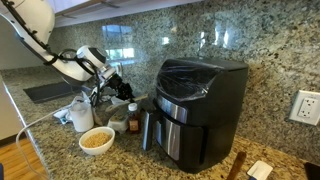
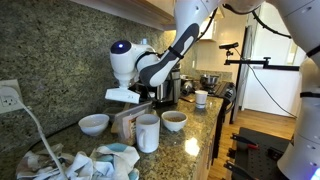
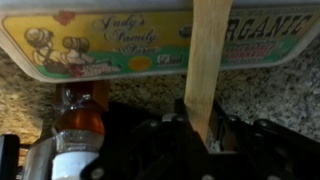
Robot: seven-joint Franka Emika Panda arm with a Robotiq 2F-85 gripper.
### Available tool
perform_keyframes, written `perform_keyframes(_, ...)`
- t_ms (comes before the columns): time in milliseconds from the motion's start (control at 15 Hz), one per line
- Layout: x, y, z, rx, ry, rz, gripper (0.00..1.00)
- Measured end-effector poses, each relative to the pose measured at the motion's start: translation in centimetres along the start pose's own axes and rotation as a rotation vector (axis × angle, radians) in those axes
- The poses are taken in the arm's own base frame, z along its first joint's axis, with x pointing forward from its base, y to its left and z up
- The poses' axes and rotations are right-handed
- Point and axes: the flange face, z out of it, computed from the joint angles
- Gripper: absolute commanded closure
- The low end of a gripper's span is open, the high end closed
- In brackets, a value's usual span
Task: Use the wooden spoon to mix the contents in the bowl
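One wooden spoon [image 3: 208, 60] stands out in the wrist view: its flat pale handle runs straight up from the gripper [image 3: 200, 135], whose dark fingers are clenched on its lower end. The head of the spoon is hidden from that camera. Beyond the handle a carton [image 3: 120, 45] with a yellow and green label lies on its side across the top of the view. A bottle [image 3: 75, 125] of brown liquid stands to the left on the speckled granite counter [image 3: 270, 95]. In an exterior view the gripper [image 1: 108, 85] hangs in the air to the left of the black air fryer [image 1: 200, 105], and the spoon is too thin to make out there. The bowl [image 1: 97, 138] sits near the front edge of the counter, below the gripper and apart from it, with the contents [image 1: 97, 141] as a tan layer inside. A white container [image 1: 80, 115] stands just behind the bowl, and a wall socket [image 1: 305, 107] shows on the far right
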Motion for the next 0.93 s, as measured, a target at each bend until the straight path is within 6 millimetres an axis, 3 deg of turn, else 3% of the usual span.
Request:
perform_keyframes(267,-2.3,-0.1,0.0,0.003,-0.075,-0.023,0.93)
perform_keyframes(533,-3.4,-0.1,0.4,-0.011,-0.113,-0.042,0.93)
perform_keyframes(600,-3.4,-0.1,0.5,-0.015,-0.112,-0.042,0.53)
perform_keyframes(933,-2.4,-0.1,0.9,-0.018,-0.08,-0.039,0.19)
